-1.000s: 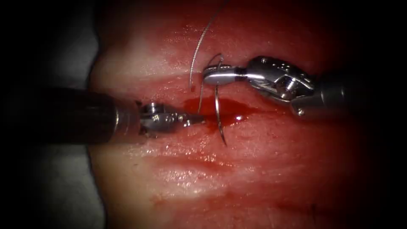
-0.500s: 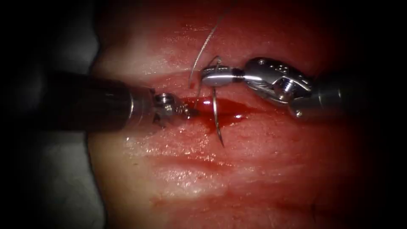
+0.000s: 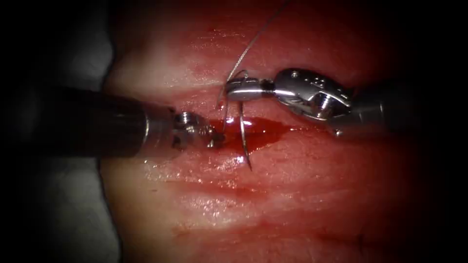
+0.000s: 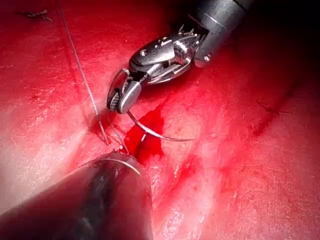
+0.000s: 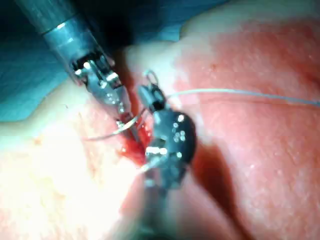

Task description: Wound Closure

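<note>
Right pincer [image 3: 233, 90], coming in over the tissue [image 3: 292, 195] from its right edge: clenched on the needle [image 3: 242, 131] close to the thread end of its curve. Seen from the left wrist, the same clenched pincer [image 4: 120, 97] with the needle [image 4: 155, 135] sweeping out below it. From the right wrist, pincer [image 5: 150, 95] shut on the needle [image 5: 112, 132].

From that grip, needle body arcing down across the pool of red fluid [image 3: 263, 131] in the cut [image 3: 297, 127], point ending over the tissue on the near side of the cut. Appears free of the tissue along its visible curve. Whether the point touches the surface: cannot tell.

Thread [image 3: 248, 48] running from the far edge of the tissue down toward the right pincer, looping at the needle's end, one strand meeting the tissue just beside the pincer on the far side of the cut. Also seen as a thin line in the left wrist view [image 4: 80, 70] and a pale strand in the right wrist view [image 5: 240, 92].

Left pincer [image 3: 214, 140], reaching in from the tissue's left edge: tip down at the left end of the red pool, just beside the needle. Released or clenched, and holding anything or nothing: cannot tell. Also in the right wrist view [image 5: 124, 117], tip near the red fluid [image 5: 132, 150].
</note>
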### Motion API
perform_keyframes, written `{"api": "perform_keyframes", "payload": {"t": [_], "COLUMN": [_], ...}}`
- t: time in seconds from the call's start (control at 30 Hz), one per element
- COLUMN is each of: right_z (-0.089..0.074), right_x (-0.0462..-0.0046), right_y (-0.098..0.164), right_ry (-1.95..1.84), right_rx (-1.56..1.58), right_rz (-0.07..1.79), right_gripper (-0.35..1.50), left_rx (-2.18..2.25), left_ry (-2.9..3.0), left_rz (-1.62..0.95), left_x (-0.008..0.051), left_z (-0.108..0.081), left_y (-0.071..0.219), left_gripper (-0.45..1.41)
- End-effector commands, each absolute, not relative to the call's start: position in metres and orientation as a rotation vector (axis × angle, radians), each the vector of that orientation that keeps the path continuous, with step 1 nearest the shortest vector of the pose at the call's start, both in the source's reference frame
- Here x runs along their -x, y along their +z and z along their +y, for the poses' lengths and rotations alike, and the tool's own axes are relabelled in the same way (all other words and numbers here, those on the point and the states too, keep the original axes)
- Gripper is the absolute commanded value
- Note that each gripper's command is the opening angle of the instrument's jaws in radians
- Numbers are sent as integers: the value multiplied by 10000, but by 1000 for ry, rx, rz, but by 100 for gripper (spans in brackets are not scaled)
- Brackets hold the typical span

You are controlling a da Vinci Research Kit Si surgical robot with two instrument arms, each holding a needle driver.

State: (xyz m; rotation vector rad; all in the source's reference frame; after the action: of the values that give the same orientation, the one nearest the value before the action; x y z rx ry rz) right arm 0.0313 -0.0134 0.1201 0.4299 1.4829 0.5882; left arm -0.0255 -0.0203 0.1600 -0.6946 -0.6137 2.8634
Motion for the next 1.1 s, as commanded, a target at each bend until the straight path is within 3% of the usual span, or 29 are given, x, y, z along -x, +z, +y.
{"api": "perform_keyframes", "payload": {"t": [0.03, 0.5, 0.87, 1.1], "right_z": [-142, -144, -147, -156], "right_x": [-325, -344, -345, -346], "right_y": [1216, 1250, 1249, 1255], "right_ry": [551, 263, -5, -67], "right_rx": [-382, -43, 171, 143], "right_rz": [1487, 1511, 1534, 1485], "right_gripper": [-35, -35, -35, -35], "left_rx": [710, 733, 734, 735], "left_ry": [2854, 2830, 2813, 2813], "left_rz": [-621, -615, -615, -611], "left_x": [260, 258, 248, 243], "left_z": [-211, -229, -238, -239], "left_y": [1604, 1612, 1614, 1613], "left_gripper": [37, 19, 19, 20]}}
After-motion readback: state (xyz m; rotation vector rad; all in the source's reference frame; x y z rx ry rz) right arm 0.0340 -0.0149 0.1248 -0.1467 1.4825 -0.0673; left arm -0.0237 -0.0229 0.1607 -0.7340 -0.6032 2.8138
